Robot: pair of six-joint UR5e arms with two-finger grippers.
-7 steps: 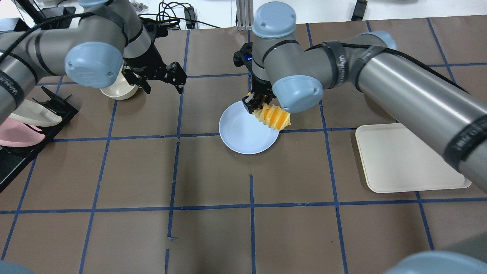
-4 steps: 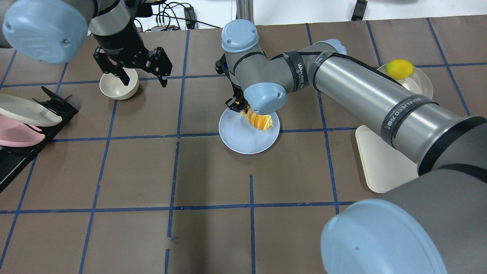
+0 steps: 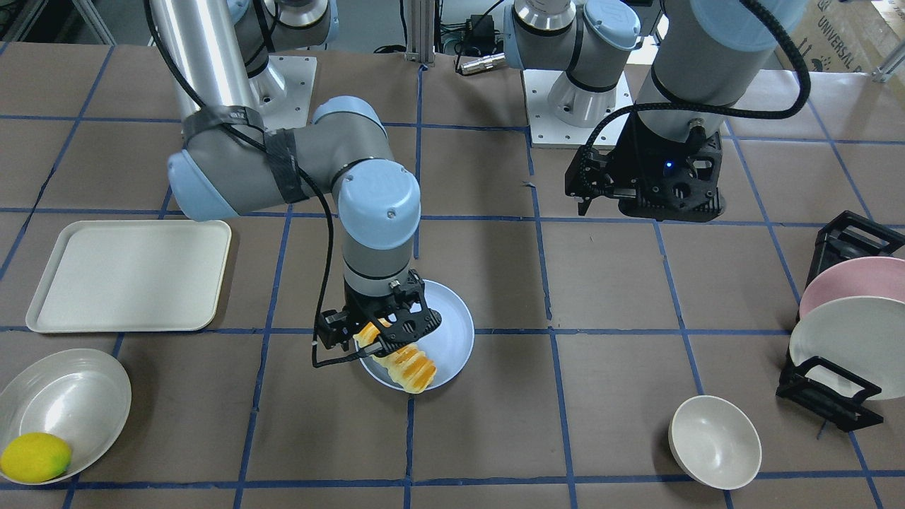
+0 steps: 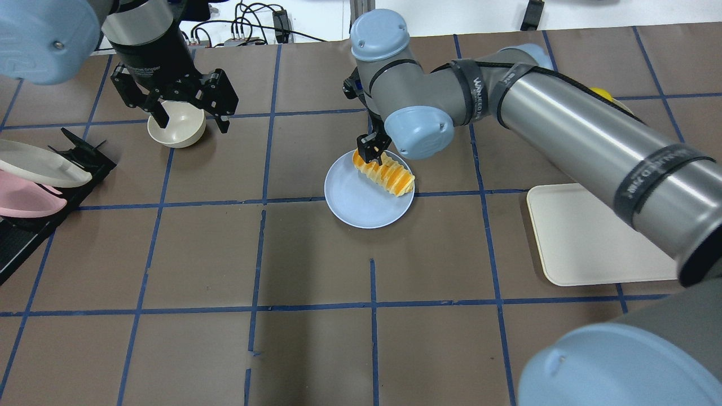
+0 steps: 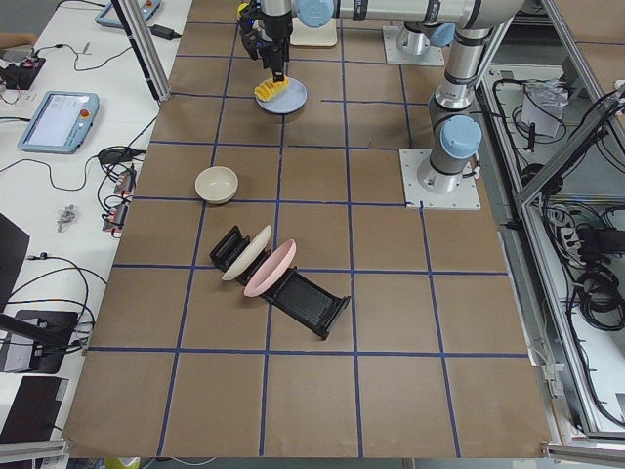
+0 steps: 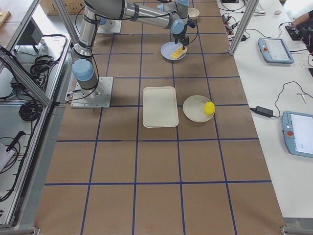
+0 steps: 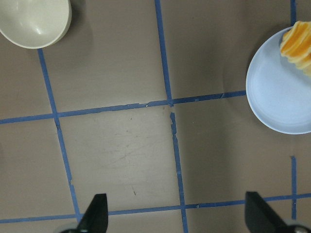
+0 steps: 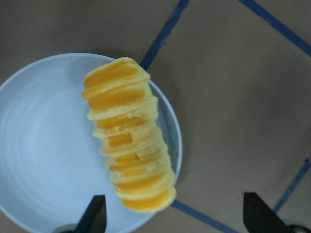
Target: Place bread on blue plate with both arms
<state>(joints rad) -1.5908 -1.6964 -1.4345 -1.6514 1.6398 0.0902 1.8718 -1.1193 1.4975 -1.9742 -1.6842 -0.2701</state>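
The bread [image 4: 384,174] lies on the blue plate [image 4: 355,203], along its far-right side, with one end at the rim. In the right wrist view the bread [image 8: 127,141] rests on the plate [image 8: 43,155]. My right gripper [image 4: 372,148] is open just above the bread's far end, and its fingertips [image 8: 95,216] stand wide apart on either side of it. The front view shows this gripper [image 3: 382,334] over the bread [image 3: 410,367]. My left gripper [image 4: 181,113] is open and empty, high over bare table.
A cream tray [image 4: 592,237] lies to the right. A black rack [image 4: 34,186] with a white and a pink plate stands at the left edge. A lemon [image 3: 34,456] sits in a white dish [image 3: 71,403]. The left wrist view shows the bowl [image 7: 34,22] and the plate [image 7: 279,97].
My right gripper lowered the bread onto the plate, let it go and rose a little. My left arm drew back to the left.
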